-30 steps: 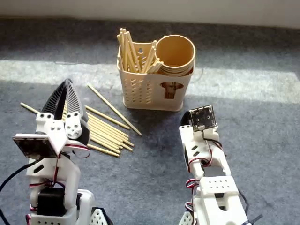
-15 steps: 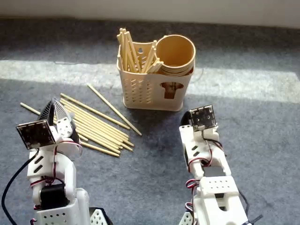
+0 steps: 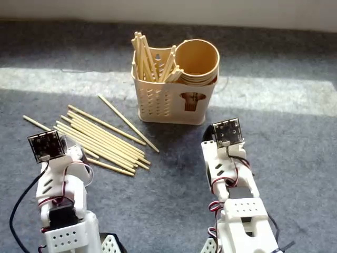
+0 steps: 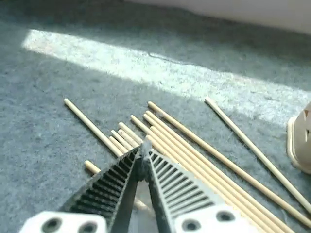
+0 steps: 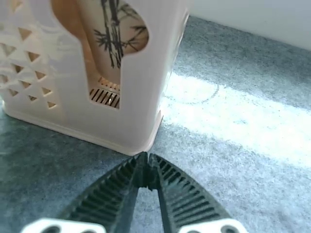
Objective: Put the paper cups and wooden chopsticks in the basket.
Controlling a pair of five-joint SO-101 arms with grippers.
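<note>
Grey carpeted tabletop [image 3: 295,158]: carries everything.

Cream perforated plastic basket [image 3: 168,103]: upright at the far middle. Already holds stacked tan paper cups [image 3: 197,60] in one compartment and standing chopsticks [image 3: 145,55] in the other.

Right black ribbed claw [image 5: 146,162]: closed, empty, near the basket's corner.

Left black ribbed claw [image 4: 143,155]: closed, empty, tips over the left ends of the loose thin wooden chopsticks [image 3: 105,139], which lie side by side left of the basket.

Procedure, as judged:
1. Open the left claw wide before descending.
2. Straddle one outer stick near mid-length, across its axis.
3. Close firmly and lift level.
4. Avoid pinching neighbouring sticks or snagging the carpet pile.
</note>
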